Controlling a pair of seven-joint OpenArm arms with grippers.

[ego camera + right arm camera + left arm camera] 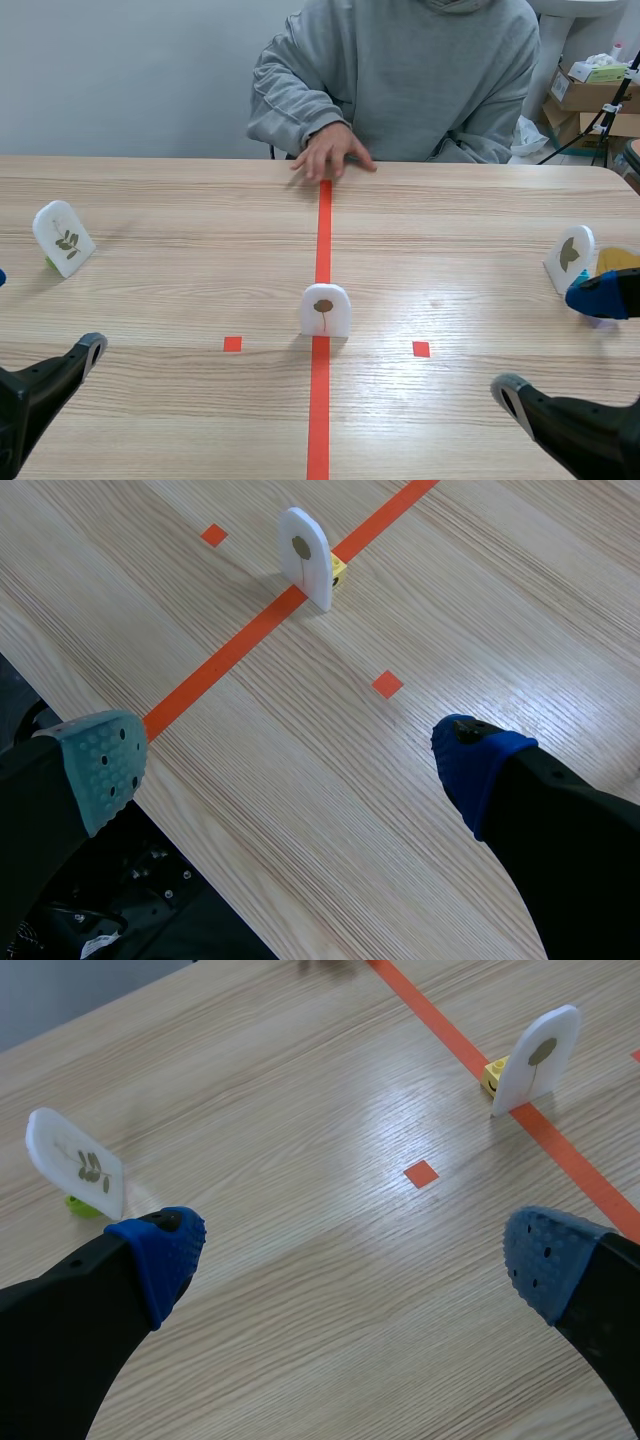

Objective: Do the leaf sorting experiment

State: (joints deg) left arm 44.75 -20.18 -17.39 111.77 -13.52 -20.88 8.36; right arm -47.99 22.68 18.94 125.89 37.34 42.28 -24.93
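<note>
Scene view: 3 white arch-shaped leaf cards stand on the light wooden desk. The centre card sits on the orange-red tape line, with the left card and right card well apart at the sides; a person's hand rests at the far edge. Left wrist view: the left fingers are spread, holding nothing, with the left card just ahead of 1 of them. Right wrist view: the right fingers are likewise released, with the centre card and its small yellow block ahead. The likely risk is that a card, thin and on a small foot, topples or skids if 1 pad strikes its face before both close.
</note>
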